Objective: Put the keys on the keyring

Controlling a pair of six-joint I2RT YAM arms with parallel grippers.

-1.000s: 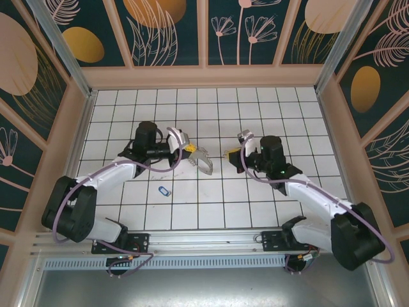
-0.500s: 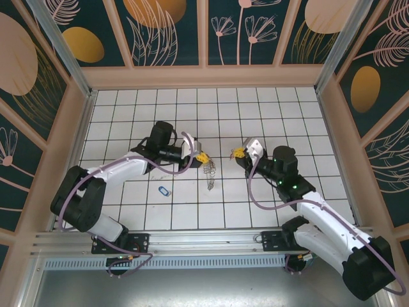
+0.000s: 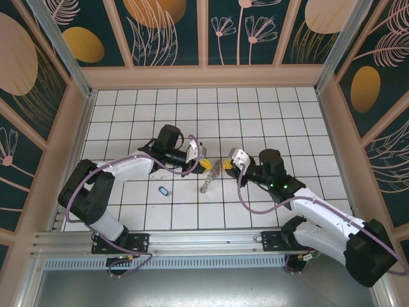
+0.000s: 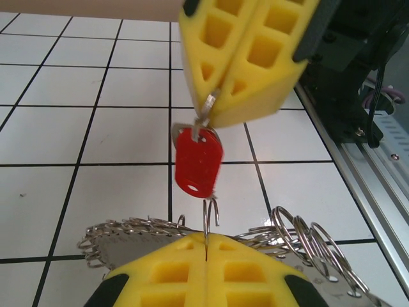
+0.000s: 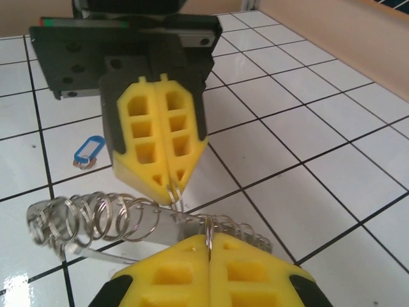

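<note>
Keyring (image 4: 307,238) — pale metal loop edged with many small rings, held up between the two arms near the middle of the tiled floor (image 3: 268,115). One upright wire loop of it is pinched by the left gripper (image 4: 206,242), fingers fully closed.

Red key (image 4: 199,161) — hung by its small ring from the right gripper (image 4: 212,107), fingers likewise clamped, just above that loop.

Blue key (image 3: 164,190) is left lying near the left arm, untouched.

Step judged in hand: threading the red key. Fine alignment of the key's ring with the pinched loop is called for next.
</note>
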